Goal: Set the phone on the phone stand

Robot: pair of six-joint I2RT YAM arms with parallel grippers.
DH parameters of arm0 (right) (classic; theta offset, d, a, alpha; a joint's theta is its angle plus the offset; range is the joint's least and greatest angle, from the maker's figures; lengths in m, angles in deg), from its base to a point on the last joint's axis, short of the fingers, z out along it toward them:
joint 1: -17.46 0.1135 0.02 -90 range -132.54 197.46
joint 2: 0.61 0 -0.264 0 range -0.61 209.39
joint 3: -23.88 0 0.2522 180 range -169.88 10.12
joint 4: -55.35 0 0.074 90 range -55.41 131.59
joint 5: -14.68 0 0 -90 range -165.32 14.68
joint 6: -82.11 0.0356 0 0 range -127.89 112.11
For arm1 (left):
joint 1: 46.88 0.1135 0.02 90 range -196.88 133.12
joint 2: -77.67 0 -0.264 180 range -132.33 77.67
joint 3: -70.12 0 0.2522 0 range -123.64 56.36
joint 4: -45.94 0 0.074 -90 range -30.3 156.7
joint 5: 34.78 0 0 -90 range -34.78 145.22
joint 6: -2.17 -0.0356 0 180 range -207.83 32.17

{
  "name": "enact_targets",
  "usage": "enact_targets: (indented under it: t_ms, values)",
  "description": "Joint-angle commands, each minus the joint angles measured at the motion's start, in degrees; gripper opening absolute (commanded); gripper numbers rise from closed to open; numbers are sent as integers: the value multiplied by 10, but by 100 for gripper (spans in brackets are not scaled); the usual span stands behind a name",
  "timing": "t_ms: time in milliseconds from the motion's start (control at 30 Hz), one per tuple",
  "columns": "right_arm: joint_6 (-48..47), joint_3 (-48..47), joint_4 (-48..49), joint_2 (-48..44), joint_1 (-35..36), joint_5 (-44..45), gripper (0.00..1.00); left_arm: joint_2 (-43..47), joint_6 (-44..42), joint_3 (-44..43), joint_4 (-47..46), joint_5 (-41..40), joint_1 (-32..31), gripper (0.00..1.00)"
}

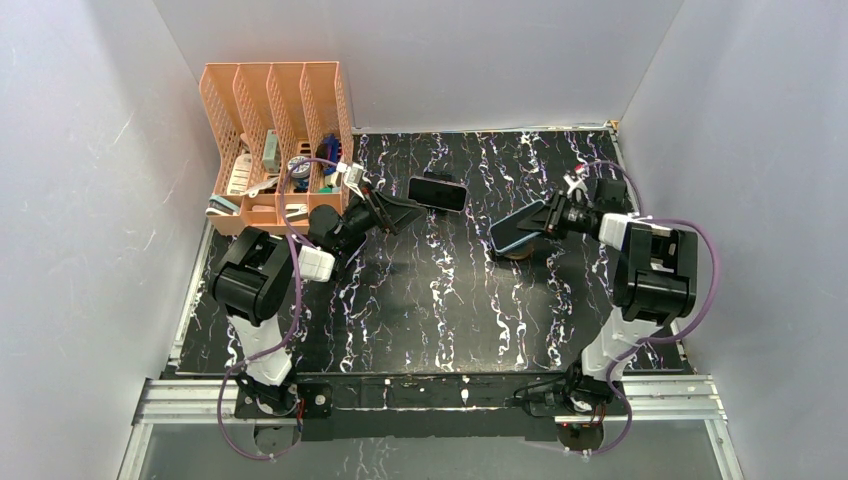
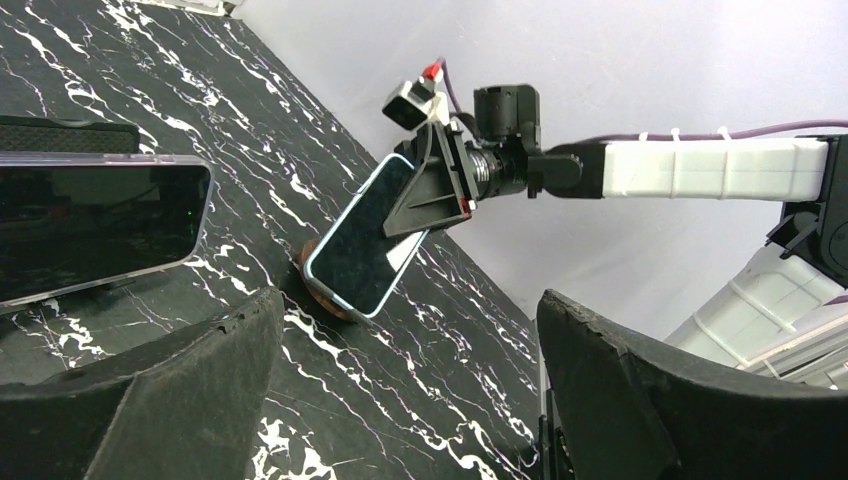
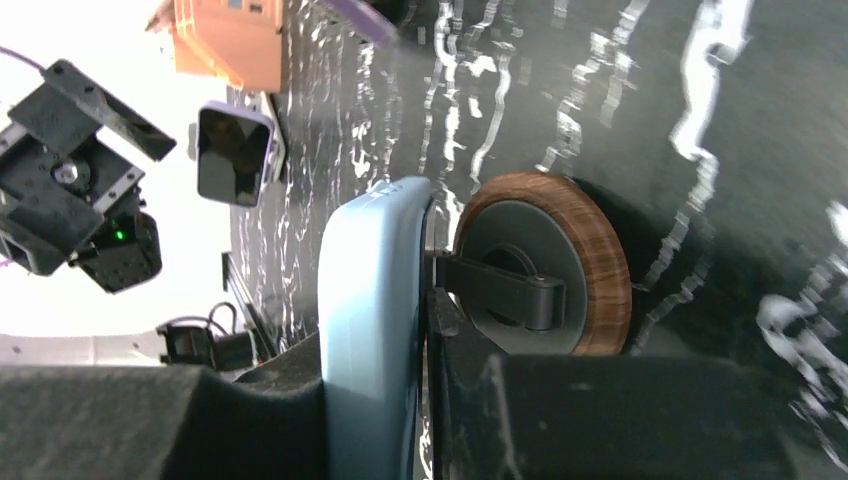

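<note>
my right fingers pinch the phone by its faces, one finger on the glass and one on the blue back. that leaves the back's lower part free to meet the stand. i hold it tilted, screen up and away from the stand, because it has to lean back on the stand's black arm, not lie flat. my left fingers are spread wide with nothing between them, well off to the stand's left, out of the way. the right wrist view shows the back up against the tip of that arm, seemingly touching. the top view hides this under the phone. the left wrist view shows the bottom edge low, at the wooden base just above the bench. a second phone sits propped further left of the stand.
</note>
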Motion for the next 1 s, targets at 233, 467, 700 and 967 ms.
enact_targets:
  t_ms: [233,467,700,967]
  values:
    - [-323,-283,-336,54,88,-86,33,-8,-9,-13,-145,14,5,94]
    - [-583,-472,-631,180,128,-109,39,-11,-14,-11,-145,22,5,94]
    - [-644,-431,-643,214,169,-105,41,-10,-12,-13,-146,26,5,98]
    - [-665,-472,-664,250,171,-106,41,-19,-8,-19,-145,27,5,98]
